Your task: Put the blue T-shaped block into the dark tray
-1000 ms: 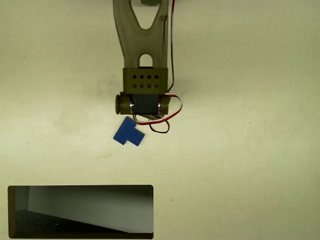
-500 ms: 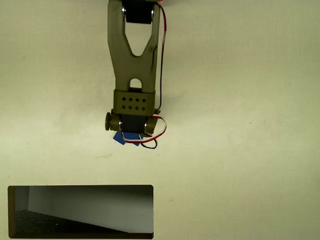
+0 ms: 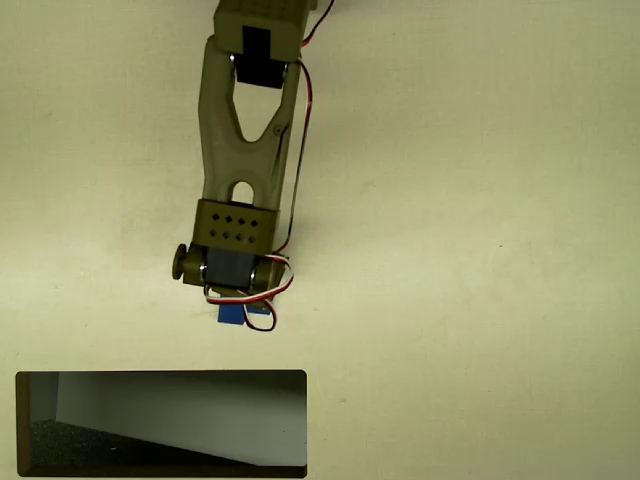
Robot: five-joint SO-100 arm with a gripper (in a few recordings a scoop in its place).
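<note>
from the overhead view i see the olive arm [image 3: 245, 130] reaching down the picture from the top edge, tilted slightly toward the left as it goes. its wrist block with the dotted holes sits above a dark servo, and red, white and black wires [image 3: 262, 292] loop out around the lower end. the jaws [image 3: 238, 312] are under the wrist from this angle, so i cannot tell whether they are open or closed, or whether they hold anything.

the blue t-shaped block [image 3: 232, 315] shows as a small bright-blue patch poking out just below the servo, mostly covered by the arm and crossed by the wire loop. i cannot tell if it is lifted or lying on the desk [image 3: 480, 250].

the dark tray [image 3: 160, 466] lies along the bottom left of the picture, with a thin dark rim, a pale grey slanted patch across most of its floor and dark speckled floor showing low at the left. the block is above the tray in the picture, near its upper rim but outside it, with a strip of pale desk between them.
</note>
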